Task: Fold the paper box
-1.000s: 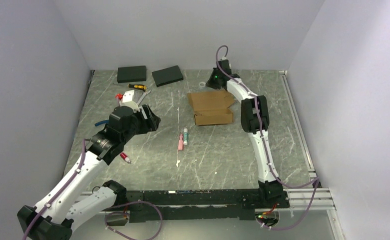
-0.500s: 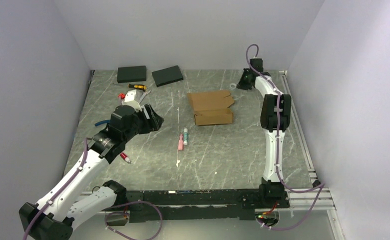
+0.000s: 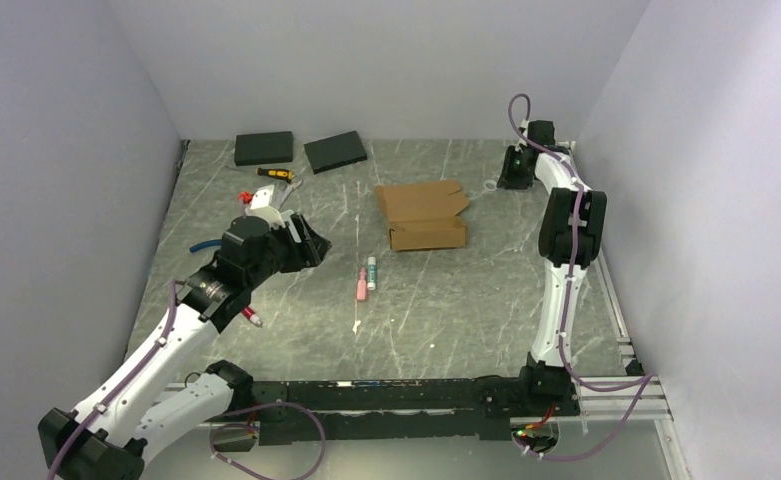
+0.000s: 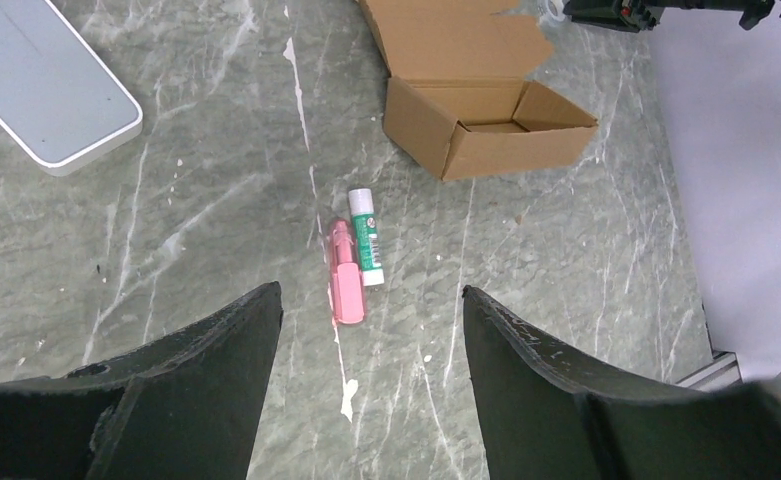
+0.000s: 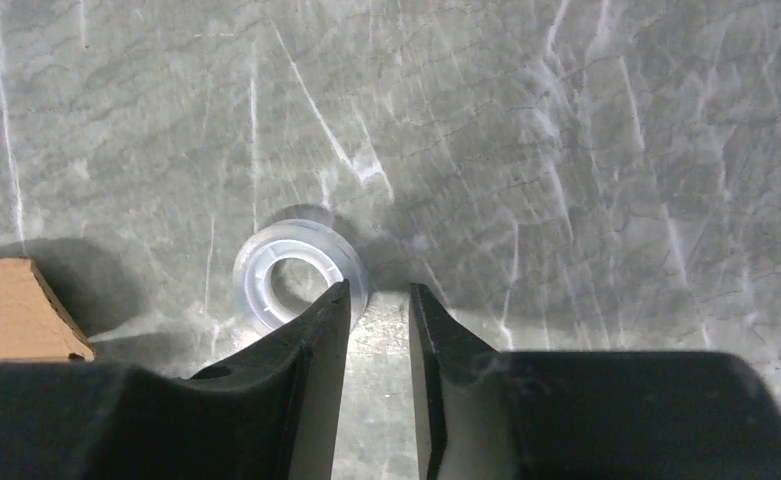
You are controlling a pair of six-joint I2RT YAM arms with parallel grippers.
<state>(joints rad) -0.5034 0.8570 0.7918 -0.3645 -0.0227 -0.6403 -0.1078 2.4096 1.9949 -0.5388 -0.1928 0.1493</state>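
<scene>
**Top external view: the paper box sits open mid-desk, both hands empty and off it**

The paper box (image 3: 424, 217) rests on the grey marbled desk (image 3: 446, 310), right of centre toward the far side. Its tray walls are up and its lid flap lies flat toward the back wall.

The left hand (image 3: 311, 243) hovers to the left of the box, well apart from it. The left wrist view shows this hand (image 4: 368, 295) released, its jaws spread wide with nothing between them. There the box (image 4: 476, 110) lies ahead and to the right. A pink marker (image 4: 344, 285) and a green-and-white glue stick (image 4: 366, 240) lie side by side on the desk between hand and box.

The right hand (image 3: 512, 178) is low at the far right of the desk, near the box's far right corner but not touching it. In the right wrist view this hand (image 5: 378, 292) is released too, its jaws only narrowly parted and gripping nothing. A clear plastic ring (image 5: 291, 275) lies just beside one finger, outside the gap. One cardboard corner of the box (image 5: 16, 310) shows at the left edge, apart from the fingers.

Two black slabs (image 3: 264, 148) (image 3: 335, 151) lie at the far left edge.
</scene>
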